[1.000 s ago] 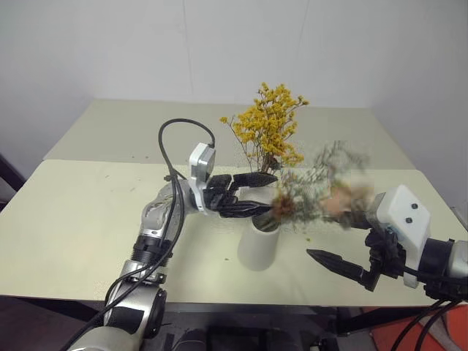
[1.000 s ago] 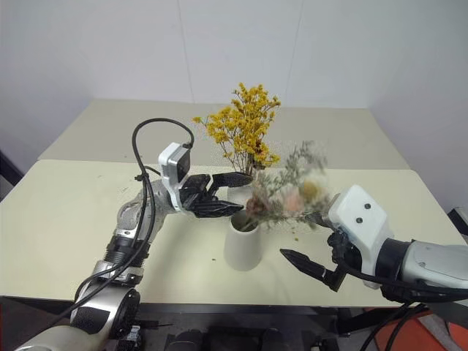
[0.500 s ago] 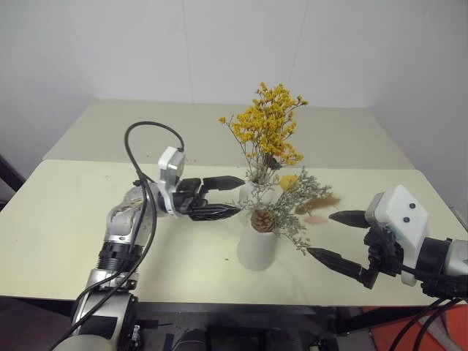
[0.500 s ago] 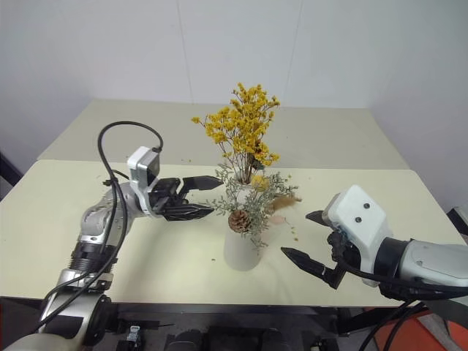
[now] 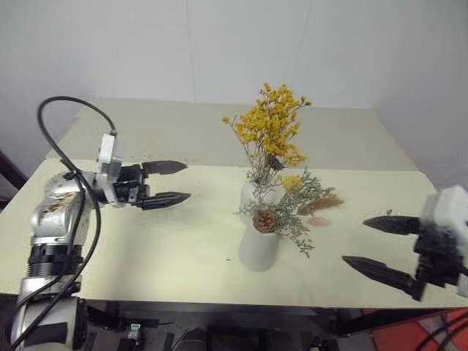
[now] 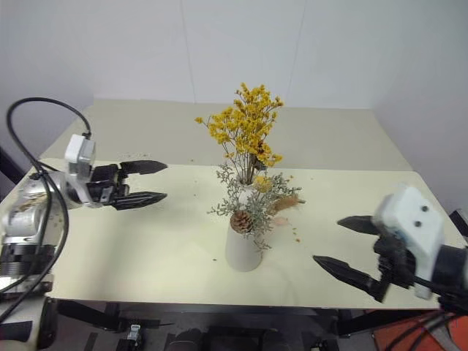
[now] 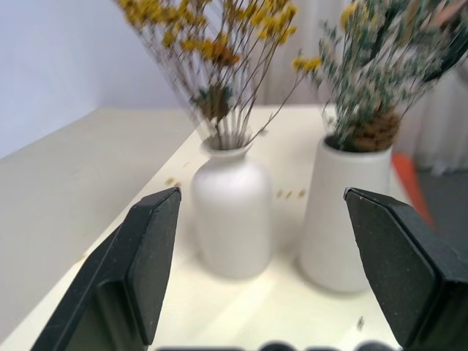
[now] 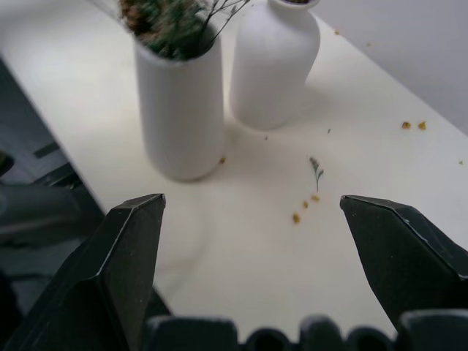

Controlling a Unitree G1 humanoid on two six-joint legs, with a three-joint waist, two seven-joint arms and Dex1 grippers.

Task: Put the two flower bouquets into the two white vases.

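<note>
Left eye view shows the table carrying everything. On it the taller vase stands upright near the front edge and holds the grey-green bouquet, pine cone at its mouth. Just behind and touching or nearly touching it, the rounded vase holds the yellow bouquet. Well left of the taller vase, the left gripper hangs with fingers spread, empty. Well right of that vase, the right gripper is likewise spread and empty.
</note>
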